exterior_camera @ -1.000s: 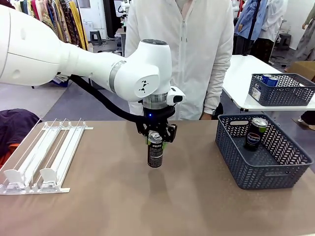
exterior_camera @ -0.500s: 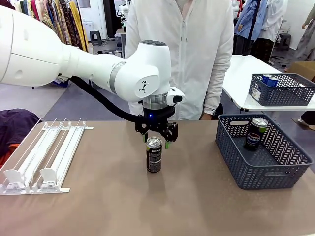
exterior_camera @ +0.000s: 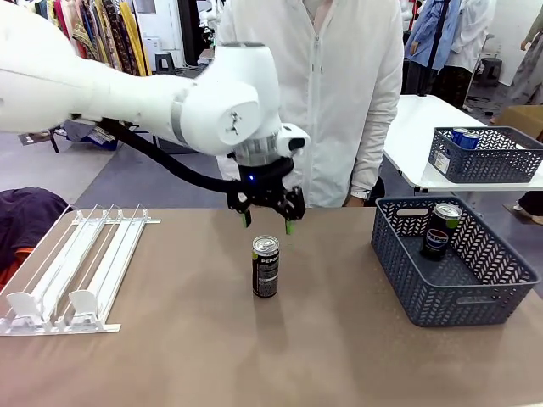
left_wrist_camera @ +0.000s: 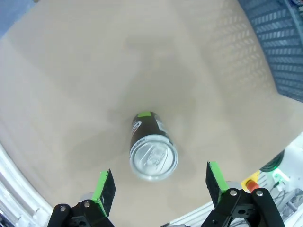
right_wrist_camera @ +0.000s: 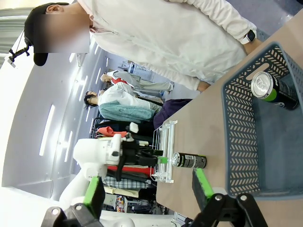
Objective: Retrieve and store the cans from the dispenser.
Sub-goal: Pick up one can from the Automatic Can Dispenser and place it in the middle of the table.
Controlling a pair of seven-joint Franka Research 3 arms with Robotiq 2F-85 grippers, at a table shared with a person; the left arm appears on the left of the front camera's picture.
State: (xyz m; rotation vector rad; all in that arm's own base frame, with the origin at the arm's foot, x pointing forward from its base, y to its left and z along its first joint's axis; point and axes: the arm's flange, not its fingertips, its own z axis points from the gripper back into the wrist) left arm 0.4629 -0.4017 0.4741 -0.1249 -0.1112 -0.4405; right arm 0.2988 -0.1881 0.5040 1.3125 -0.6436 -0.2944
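Note:
A dark can (exterior_camera: 265,266) with a silver top stands upright on the brown table, mid-way across. My left gripper (exterior_camera: 267,224) hangs open just above it, clear of the can. In the left wrist view the can (left_wrist_camera: 151,146) sits below and between the green pads (left_wrist_camera: 105,187), with my left gripper (left_wrist_camera: 159,183) spread wide. The white dispenser (exterior_camera: 76,271) lies at the table's left with no can in its lanes. My right gripper (right_wrist_camera: 147,187) is open with nothing in it, looking at the can (right_wrist_camera: 189,161) and the dispenser (right_wrist_camera: 165,151) from afar.
A dark grey basket (exterior_camera: 462,301) at the table's right holds one dark can (exterior_camera: 441,231). A second basket (exterior_camera: 484,161) with a blue can (exterior_camera: 465,137) sits on a white table behind. A person in white (exterior_camera: 322,102) stands at the far edge.
My left gripper has opened, let go of the dark can so that it stands on the table, and risen above it.

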